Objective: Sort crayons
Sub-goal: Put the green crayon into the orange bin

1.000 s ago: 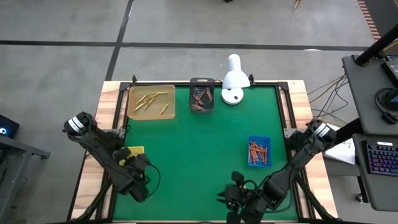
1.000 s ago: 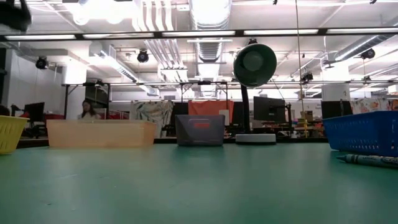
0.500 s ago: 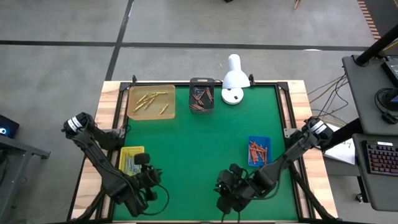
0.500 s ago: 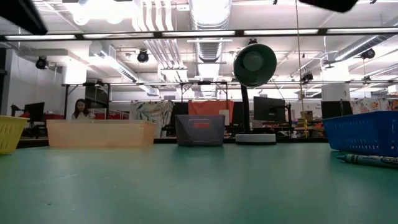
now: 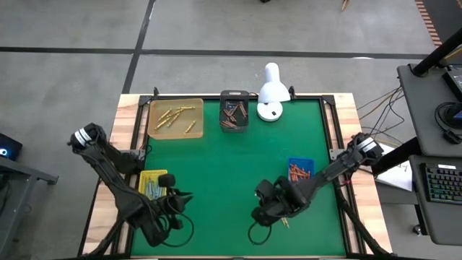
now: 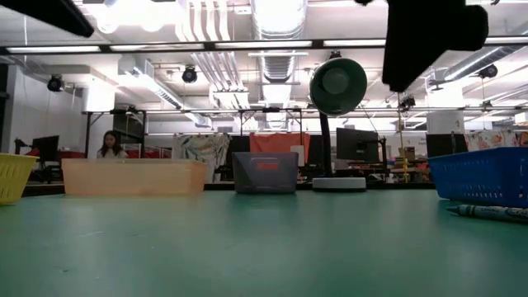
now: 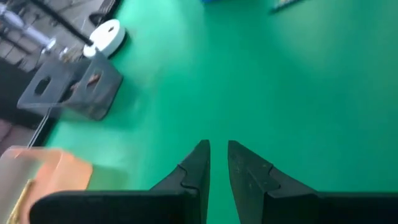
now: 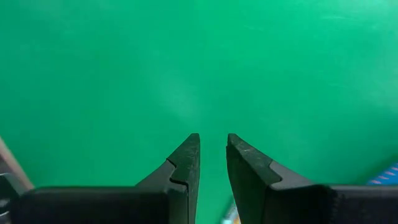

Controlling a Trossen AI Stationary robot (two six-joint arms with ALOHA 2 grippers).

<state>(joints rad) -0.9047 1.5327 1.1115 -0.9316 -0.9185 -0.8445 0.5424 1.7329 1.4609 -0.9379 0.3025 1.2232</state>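
Crayons lie sorted in four trays on the counter [image 5: 238, 166]: yellow tray far left, orange tray, grey tray [image 5: 234, 110], blue tray [image 5: 301, 175]. One loose crayon [image 6: 493, 212] lies lengthwise roughly front-back. Left hand [image 7: 217, 163] and right hand [image 8: 212, 158] each stand slightly parted, empty.

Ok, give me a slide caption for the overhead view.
Two arms hover over the green table's near edge; crayons sorted into orange, grey, blue and yellow trays.

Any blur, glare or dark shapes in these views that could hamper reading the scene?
Left wrist view: motion-blurred, the gray bin and orange tray smeared. Low view: bright ceiling lights glare, and an arm hangs as a black silhouette at the top. High view: evenly lit and sharp. Right wrist view: mostly soft green mat past the claw.
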